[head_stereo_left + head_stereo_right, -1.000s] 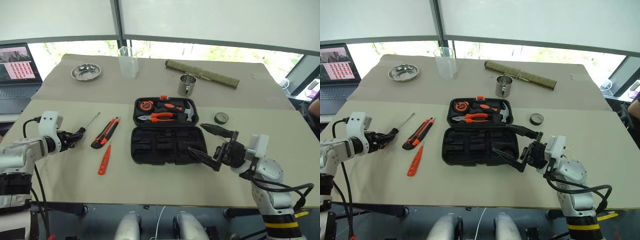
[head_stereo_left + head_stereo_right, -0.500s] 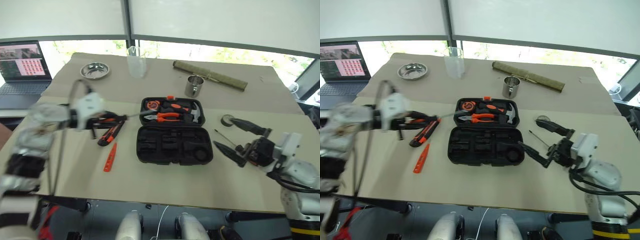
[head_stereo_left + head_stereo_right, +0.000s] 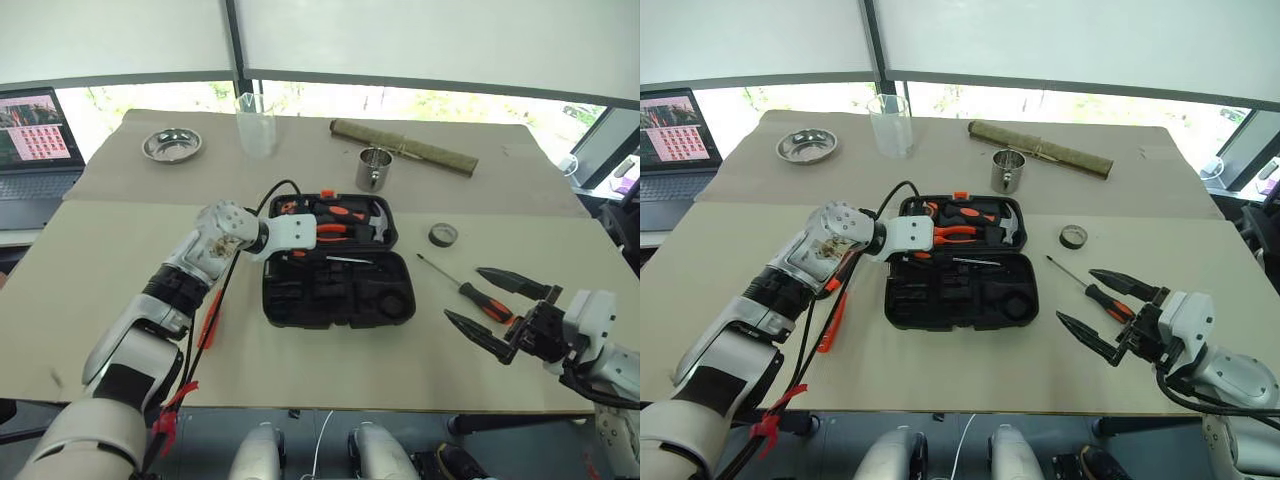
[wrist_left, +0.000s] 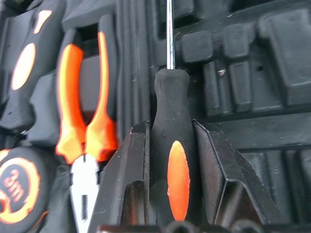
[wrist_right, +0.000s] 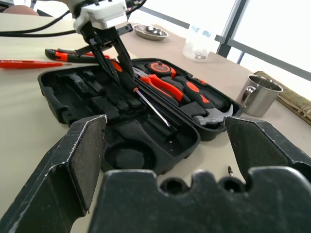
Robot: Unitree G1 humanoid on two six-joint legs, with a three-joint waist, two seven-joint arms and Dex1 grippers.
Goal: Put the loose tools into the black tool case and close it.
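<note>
My left gripper [image 4: 170,145] has swung in from the open table to the tool case [image 3: 340,300], carrying a screwdriver [image 4: 171,126] clamped by its handle between the jaws, shaft pointing along the case's hinge line. One tool is now nearly stowed. My right gripper [image 3: 497,305] has backed away to the case's right, jaws wide and empty. A second screwdriver [image 3: 470,290] lies between that gripper and the case.

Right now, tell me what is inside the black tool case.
The black tool case holds orange-handled pliers, a hammer and a tape measure. The left gripper holds a screwdriver over the slots, hiding some.
</note>
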